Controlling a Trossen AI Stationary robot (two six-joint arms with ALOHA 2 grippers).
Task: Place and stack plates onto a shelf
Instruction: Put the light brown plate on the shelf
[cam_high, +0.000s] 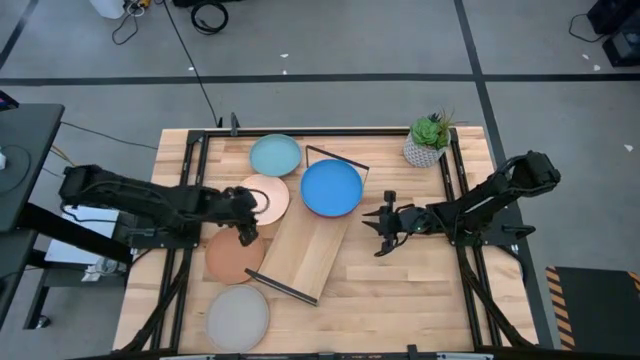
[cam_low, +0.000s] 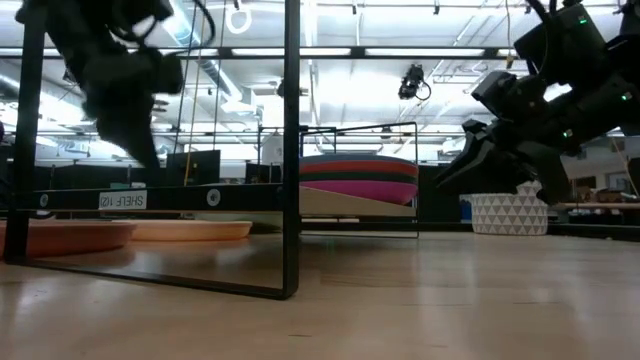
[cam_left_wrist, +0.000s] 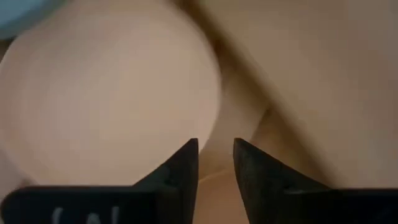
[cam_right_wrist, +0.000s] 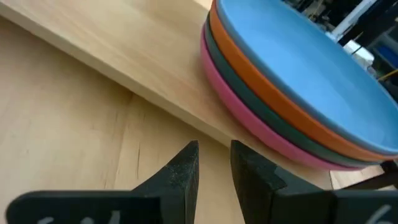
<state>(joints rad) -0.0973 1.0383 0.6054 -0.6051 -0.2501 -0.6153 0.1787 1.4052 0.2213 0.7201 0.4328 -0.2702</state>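
Observation:
The shelf lies slantwise on the middle of the table. A stack with the bright blue plate on top sits on its far end. In the right wrist view the stack shows bright blue, orange, teal and magenta layers on the board. The light blue plate, cream plate, tan plate and grey plate lie flat on the table left of the shelf. My left gripper, part open, hovers over the cream plate's near edge. My right gripper, part open, hangs right of the shelf.
A white plant pot stands at the far right corner. Black wire frames rise at both short ends of the shelf, the near one close to the low camera. Bare tabletop lies between the shelf and my right arm.

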